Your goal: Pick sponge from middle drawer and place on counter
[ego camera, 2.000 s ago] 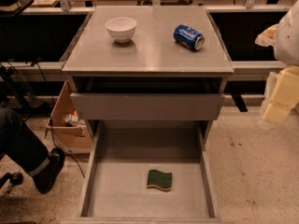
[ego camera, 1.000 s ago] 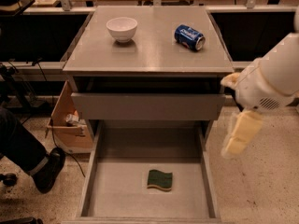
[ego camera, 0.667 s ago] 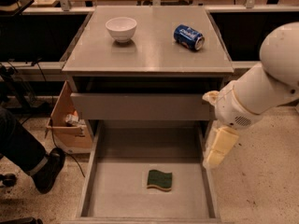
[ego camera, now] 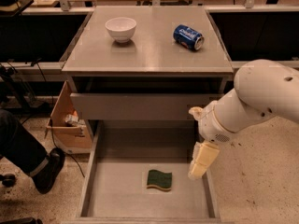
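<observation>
At the far left, well apart from the end effector [ego camera: 197,171], a person's leg [ego camera: 18,146] in dark trousers with a dark shoe [ego camera: 46,170] stood on the floor. A little closer, to the upper left of the end effector, an open cardboard box [ego camera: 63,125] with small items inside leaned beside the cabinet. The middle drawer [ego camera: 88,176] was pulled out wide, and its grey floor spread to the left of and below the end effector. Above it, a closed drawer front [ego camera: 140,106] sat under the desk [ego camera: 149,55]. On the desk, far up and to the left of the end effector, a white bowl [ego camera: 121,28] stood upright. The sponge [ego camera: 159,179] lay flat on the floor of the middle drawer, green side up with a yellow edge showing, near the end effector on its left and slightly lower, not touching it. A blue soda can [ego camera: 188,36] lay on its side on the desk, almost straight above the end effector and well apart from it. The end effector pointed down over the right part of the middle drawer, close to the right wall. It was wide apart. The white arm [ego camera: 261,94] rose from it to the upper right.
</observation>
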`<control>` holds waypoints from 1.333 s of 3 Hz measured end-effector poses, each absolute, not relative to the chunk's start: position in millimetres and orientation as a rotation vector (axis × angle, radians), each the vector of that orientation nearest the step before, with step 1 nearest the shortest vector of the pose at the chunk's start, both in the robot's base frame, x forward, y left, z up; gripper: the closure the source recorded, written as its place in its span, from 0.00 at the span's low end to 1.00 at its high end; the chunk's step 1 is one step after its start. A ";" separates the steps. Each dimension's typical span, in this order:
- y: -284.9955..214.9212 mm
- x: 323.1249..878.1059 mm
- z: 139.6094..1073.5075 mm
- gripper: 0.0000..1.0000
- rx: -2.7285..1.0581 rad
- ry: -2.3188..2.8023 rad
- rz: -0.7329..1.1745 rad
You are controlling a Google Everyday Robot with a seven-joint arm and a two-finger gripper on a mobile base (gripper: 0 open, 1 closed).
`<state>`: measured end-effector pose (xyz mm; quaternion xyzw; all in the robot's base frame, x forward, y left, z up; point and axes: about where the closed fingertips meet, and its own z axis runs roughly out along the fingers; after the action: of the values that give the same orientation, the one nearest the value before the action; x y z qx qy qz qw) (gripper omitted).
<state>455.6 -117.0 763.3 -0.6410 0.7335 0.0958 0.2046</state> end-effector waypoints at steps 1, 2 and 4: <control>-102.6 452.7 728.7 0.00 -1.754 2.043 0.341; -64.8 464.9 660.3 0.00 -1.736 2.018 0.425; -10.2 478.1 552.8 0.00 -1.724 1.941 0.545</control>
<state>478.1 -10.2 552.8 -0.6306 0.7100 0.1993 0.2419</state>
